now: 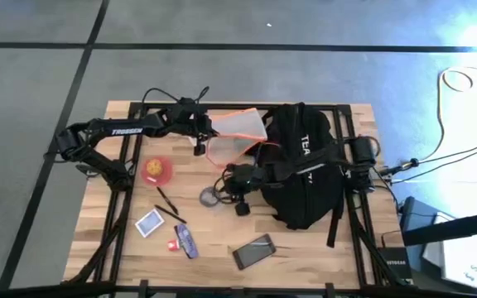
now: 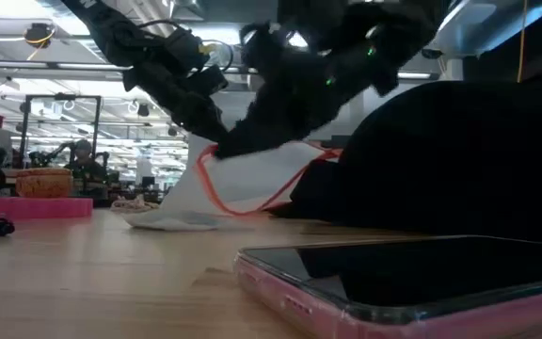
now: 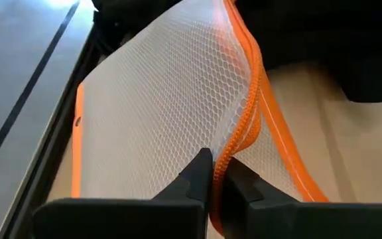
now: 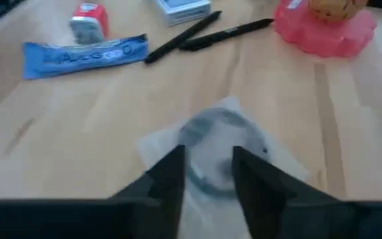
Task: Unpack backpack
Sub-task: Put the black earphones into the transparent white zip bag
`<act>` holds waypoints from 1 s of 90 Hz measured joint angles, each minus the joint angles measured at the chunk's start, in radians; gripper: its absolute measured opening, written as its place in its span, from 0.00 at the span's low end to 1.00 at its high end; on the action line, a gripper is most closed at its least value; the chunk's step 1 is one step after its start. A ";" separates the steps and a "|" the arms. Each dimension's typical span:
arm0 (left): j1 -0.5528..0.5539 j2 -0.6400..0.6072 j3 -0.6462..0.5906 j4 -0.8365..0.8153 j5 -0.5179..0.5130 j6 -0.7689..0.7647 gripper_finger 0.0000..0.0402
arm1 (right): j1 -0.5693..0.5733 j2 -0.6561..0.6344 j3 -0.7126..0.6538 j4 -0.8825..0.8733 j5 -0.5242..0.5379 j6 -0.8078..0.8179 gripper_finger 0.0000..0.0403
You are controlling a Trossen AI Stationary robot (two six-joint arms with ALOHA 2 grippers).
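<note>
Backpack (image 1: pixel 305 170), phone (image 1: pixel 253 252) on table (image 1: pixel 122 240)

You see a pink plate (image 1: pixel 157 170) with a muffin (image 1: pixel 154 168). Two black pens (image 1: pixel 171 207) lie near a phone (image 1: pixel 254 251) and a blue packet (image 1: pixel 187 241).

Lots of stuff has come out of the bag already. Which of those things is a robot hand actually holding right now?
The white mesh pouch with the orange zipper: the left gripper pinches its zipper edge beside the backpack. Everything else lies loose on the table.

The backpack (image 1: pixel 305 165) lies on the right part of the tabletop (image 1: pixel 122 240), with a mesh pouch (image 1: pixel 234 132) beside it on the left. Nearer the front edge sit pens (image 1: pixel 168 205), a card deck (image 1: pixel 150 223) and a phone (image 1: pixel 253 252).
</note>
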 joint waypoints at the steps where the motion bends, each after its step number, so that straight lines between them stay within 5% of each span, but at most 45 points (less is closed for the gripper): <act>1: 0.000 0.000 0.000 -0.001 0.000 0.000 0.00 | 0.001 0.006 0.002 0.006 0.001 0.002 0.30; 24: 0.000 0.000 0.000 -0.007 0.000 0.003 0.00 | 0.006 0.175 0.081 0.024 0.122 0.005 0.56; 67: 0.000 0.000 0.000 -0.020 0.000 0.004 0.00 | 0.006 0.259 0.199 0.024 0.139 0.065 0.52; 90: 0.000 0.000 0.000 -0.020 0.000 0.004 0.00 | 0.013 0.245 0.254 0.076 0.108 0.072 0.61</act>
